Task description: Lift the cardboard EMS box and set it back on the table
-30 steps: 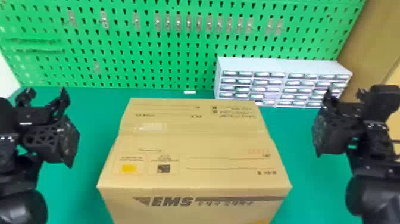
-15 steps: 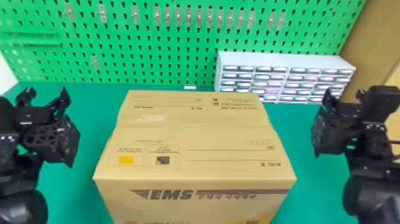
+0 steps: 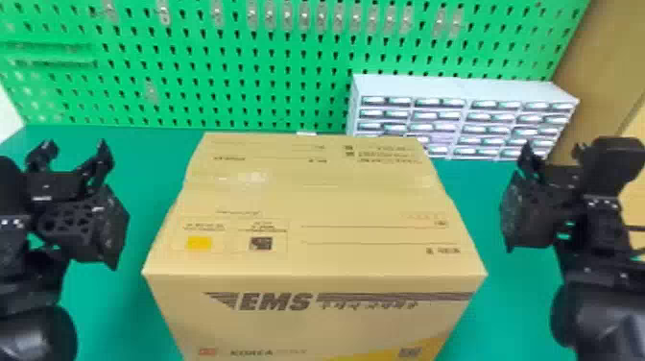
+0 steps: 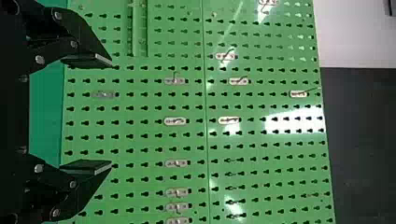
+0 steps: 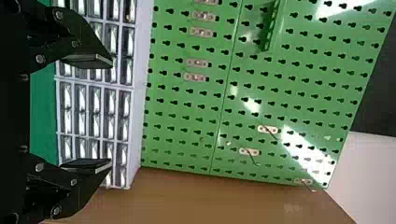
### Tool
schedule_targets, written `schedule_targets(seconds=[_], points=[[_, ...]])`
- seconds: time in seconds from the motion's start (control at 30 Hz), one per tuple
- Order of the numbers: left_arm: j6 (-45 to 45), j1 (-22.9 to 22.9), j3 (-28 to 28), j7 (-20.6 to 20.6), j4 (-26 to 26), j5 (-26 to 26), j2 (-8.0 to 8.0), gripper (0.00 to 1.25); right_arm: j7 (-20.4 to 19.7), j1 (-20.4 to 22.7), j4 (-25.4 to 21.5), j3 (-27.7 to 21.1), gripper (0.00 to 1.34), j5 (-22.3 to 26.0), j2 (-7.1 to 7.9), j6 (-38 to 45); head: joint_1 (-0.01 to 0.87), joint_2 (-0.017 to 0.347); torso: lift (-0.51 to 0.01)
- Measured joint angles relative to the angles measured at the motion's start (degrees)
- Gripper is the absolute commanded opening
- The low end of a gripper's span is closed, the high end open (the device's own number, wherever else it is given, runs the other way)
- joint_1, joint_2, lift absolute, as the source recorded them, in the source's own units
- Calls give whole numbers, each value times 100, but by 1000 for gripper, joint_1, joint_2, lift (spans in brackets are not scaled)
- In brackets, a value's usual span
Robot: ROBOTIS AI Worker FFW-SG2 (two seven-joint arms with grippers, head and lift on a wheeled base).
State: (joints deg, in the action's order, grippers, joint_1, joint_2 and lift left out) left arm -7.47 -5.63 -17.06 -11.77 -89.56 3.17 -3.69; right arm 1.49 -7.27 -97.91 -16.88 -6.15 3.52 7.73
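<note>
While the cardboard EMS box (image 3: 312,206) sits between the two grippers, it is outside the jaws of both. Its closed top faces the head view, and its printed front is toward the robot; the bottom edge is cut off, so I cannot tell whether it touches the table. The left gripper (image 3: 73,146) hangs to the left of the box, with a strip of green tabletop (image 3: 105,307) showing between them. Its two flat black fingers (image 4: 88,60) are spread well apart and point toward the green pegboard (image 4: 140,140), which shows through the gap. The right gripper (image 3: 552,151) hangs on the other side, likewise separated from the box by a green strip. Its jaws are also wide open, and the drawer cabinet (image 5: 137,112) and pegboard lie beyond the fingertips. Neither gripper touches the cardboard. In the head view, the cabinet stands behind the box, toward the right, in front of the pegboard. A brown panel (image 3: 595,72) rises at the far right.
</note>
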Motion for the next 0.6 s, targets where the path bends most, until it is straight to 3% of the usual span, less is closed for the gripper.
schedule_targets(seconds=[0.6], points=[[0,0,7,0,0,8,0,765,0,-11,0,7,833,3,-5,0,678,-14,-98]])
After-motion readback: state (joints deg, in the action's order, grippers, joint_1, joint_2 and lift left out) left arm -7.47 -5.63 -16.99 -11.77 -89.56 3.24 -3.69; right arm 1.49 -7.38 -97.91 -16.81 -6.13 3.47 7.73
